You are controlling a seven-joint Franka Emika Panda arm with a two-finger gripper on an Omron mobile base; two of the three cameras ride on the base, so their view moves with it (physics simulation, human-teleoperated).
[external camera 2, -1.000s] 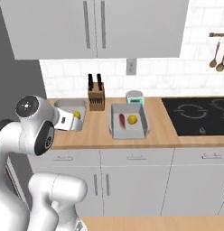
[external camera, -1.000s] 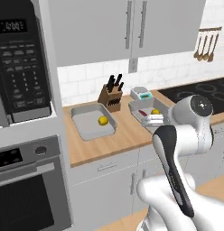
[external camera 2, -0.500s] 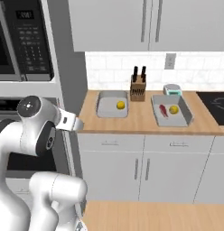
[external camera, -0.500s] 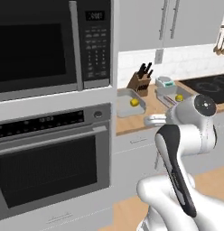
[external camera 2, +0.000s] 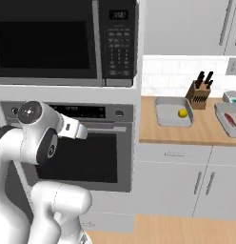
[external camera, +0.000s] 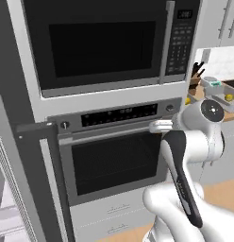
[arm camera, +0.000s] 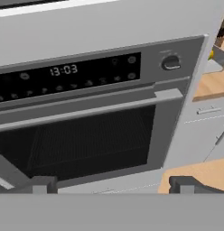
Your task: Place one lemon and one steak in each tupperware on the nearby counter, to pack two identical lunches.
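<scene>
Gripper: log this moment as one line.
gripper: open, empty | facing: oven | near tupperware: lemon only | far tupperware: steak and lemon

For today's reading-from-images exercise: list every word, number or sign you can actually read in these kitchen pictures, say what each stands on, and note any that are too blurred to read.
"13:03": on the dark control panel of the oven, hand view.
Microwave clock display: lit digits, too small to read.
Microwave keypad: button markings, too blurred to read.
Oven panel symbols beside the clock: unreadable dots.

Kitchen: oven [external camera 2: 96,152], microwave [external camera 2: 67,43], counter [external camera 2: 186,133]
</scene>
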